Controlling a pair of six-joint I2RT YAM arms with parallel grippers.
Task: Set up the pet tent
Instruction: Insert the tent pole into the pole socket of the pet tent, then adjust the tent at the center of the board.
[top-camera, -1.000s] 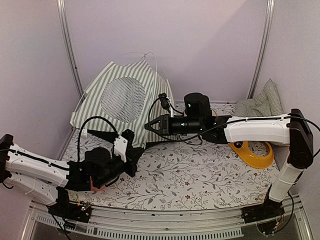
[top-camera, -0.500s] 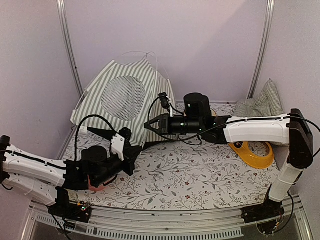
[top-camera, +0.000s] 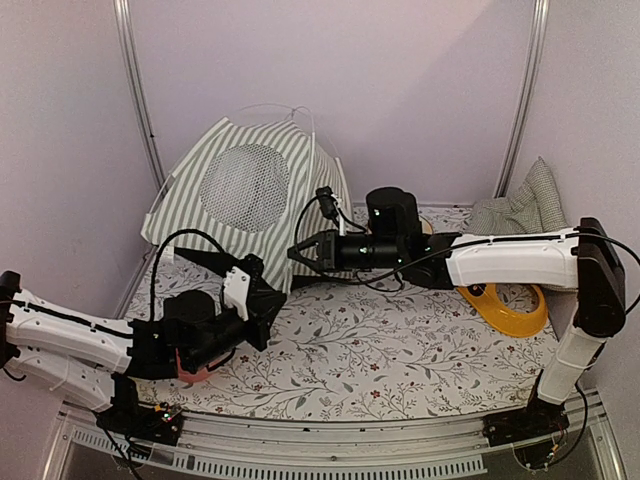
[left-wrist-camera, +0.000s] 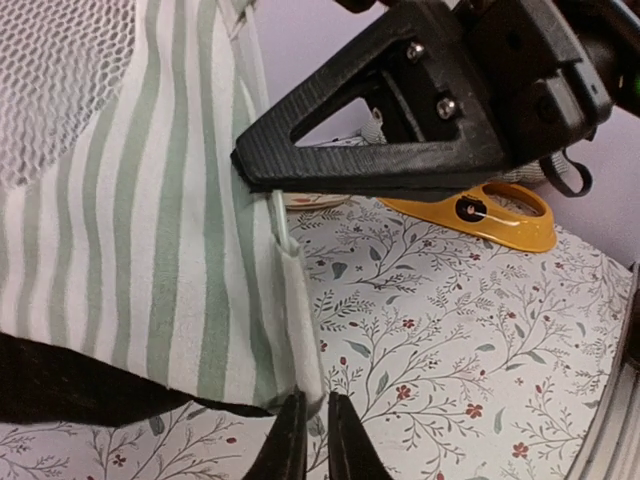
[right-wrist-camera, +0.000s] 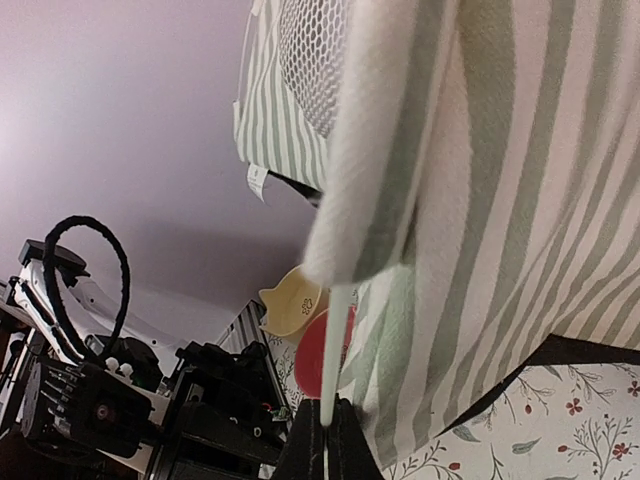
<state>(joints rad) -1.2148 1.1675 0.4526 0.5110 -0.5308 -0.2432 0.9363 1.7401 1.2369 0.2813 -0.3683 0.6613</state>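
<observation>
The worktop is covered with a white cloth printed with grey leafy sprigs and small red flowers. Toward its right side lies a flat orange-yellow plastic ring, and well behind that, in the far right corner against the pale lilac wall, a green-and-white gingham cushion slumps upright. Near the front left a small round pinkish-red thing sits on the cloth, mostly hidden. Two metal rails run up the back corners.

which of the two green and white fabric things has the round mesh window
The striped pet tent at the back left; the checked cushion at the back right has none.
</observation>
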